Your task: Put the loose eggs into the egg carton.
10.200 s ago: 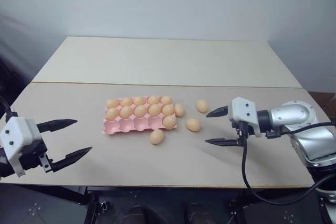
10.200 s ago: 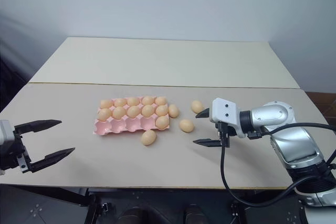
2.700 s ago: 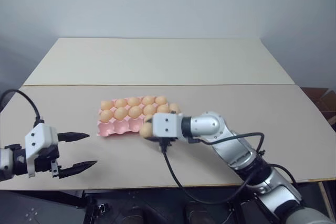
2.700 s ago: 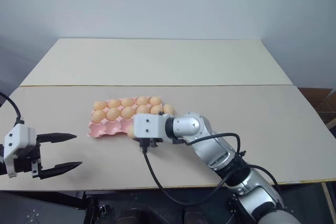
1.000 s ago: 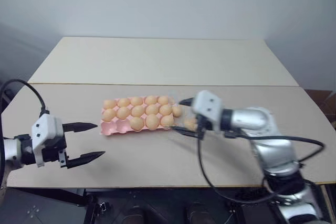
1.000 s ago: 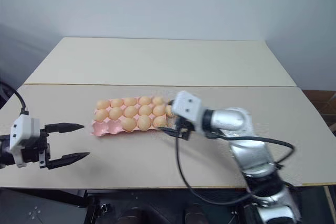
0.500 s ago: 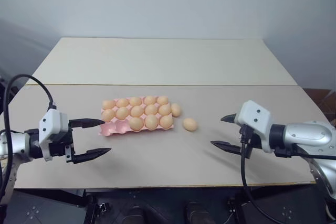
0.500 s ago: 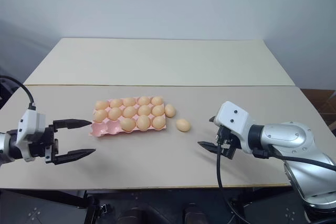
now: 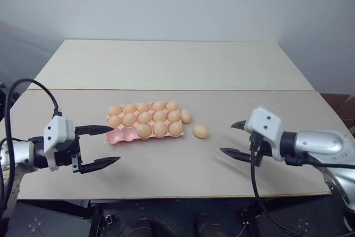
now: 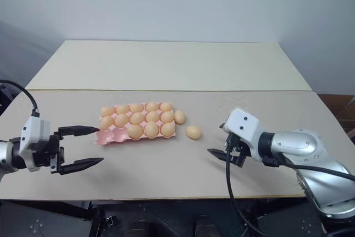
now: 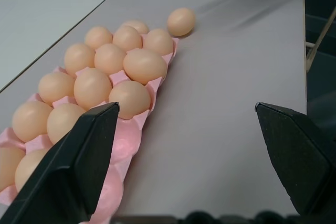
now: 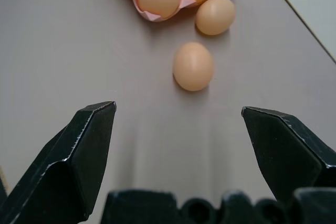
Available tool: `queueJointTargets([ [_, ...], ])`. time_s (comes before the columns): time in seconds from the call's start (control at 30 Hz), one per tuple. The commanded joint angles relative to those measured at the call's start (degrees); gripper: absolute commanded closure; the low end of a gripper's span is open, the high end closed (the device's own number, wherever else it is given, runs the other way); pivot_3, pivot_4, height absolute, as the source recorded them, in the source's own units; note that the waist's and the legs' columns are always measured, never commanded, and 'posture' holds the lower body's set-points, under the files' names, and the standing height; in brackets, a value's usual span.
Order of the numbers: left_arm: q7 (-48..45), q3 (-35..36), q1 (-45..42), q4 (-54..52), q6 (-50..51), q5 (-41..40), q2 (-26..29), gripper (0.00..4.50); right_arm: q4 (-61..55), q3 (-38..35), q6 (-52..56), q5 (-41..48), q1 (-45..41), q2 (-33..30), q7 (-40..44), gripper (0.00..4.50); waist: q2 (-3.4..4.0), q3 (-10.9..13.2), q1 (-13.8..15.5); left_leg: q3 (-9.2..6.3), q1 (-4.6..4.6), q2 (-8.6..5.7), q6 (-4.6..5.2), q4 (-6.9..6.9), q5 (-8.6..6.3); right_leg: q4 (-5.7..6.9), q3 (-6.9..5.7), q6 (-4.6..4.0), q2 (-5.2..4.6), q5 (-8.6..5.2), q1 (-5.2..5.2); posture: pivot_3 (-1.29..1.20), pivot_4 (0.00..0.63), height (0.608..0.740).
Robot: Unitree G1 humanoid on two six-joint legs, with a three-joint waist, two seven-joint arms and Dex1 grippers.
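The pale-pink egg carton (image 9: 118,135) lies mid-table with eggs in its back and middle rows and three in the front row. Its two front-left cups are bare. One loose egg (image 9: 186,116) rests against the carton's right end. Another loose egg (image 9: 201,131) lies a little further right on the table, also seen ahead of the fingers in the right wrist view (image 12: 193,66). My right gripper (image 9: 229,137) is open and holds nothing, to the right of that egg and pointing at it. My left gripper (image 9: 113,145) is open and holds nothing, at the carton's front-left corner.
The beige table (image 9: 166,176) has a seam (image 9: 222,90) behind the carton, with a second tabletop beyond it. A black cable (image 9: 252,187) hangs from my right wrist over the front edge.
Over the last second my right gripper drew back from the carton's right end to the right, open with nothing in it. My left gripper has hardly moved.
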Motion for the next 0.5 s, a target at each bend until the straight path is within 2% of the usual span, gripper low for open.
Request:
queueJointTargets([
  [0.03, 1.01, 1.54, 0.32, -2.24, -0.71, -0.77, -0.37, 0.00, 1.53, 0.89, -1.41, 0.12, -2.41, -1.42, -0.23, 0.05, 0.00, 0.00, 0.01, 0.00, 0.00, 0.00, 0.00, 0.00, 0.00, 0.00, 0.00, 0.00, 0.00, 0.00, 0.00, 0.00, 0.150, 0.740],
  [0.27, 1.91, 0.56, 0.71, -2.87, -1.41, -0.14, -1.27, 0.00, 7.78, 8.79, -0.58, -2.56, -9.30, -0.14, -2.56, 0.05, 0.00, 0.00, -0.09, 0.00, 0.00, 0.00, 0.00, 0.00, 0.00, 0.01, 0.00, 0.00, 0.00, 0.00, -0.02, 0.00, 0.150, 0.740],
  [0.5, 2.08, -0.95, 0.65, -2.08, -1.64, 0.91, -1.72, 0.00, 14.33, 16.69, 0.18, -6.21, -15.69, 4.10, -5.82, 0.05, 0.00, 0.00, -0.05, 0.00, -0.03, 0.00, 0.00, 0.00, 0.00, 0.02, 0.01, -0.01, 0.00, 0.00, -0.05, 0.00, 0.150, 0.740],
])
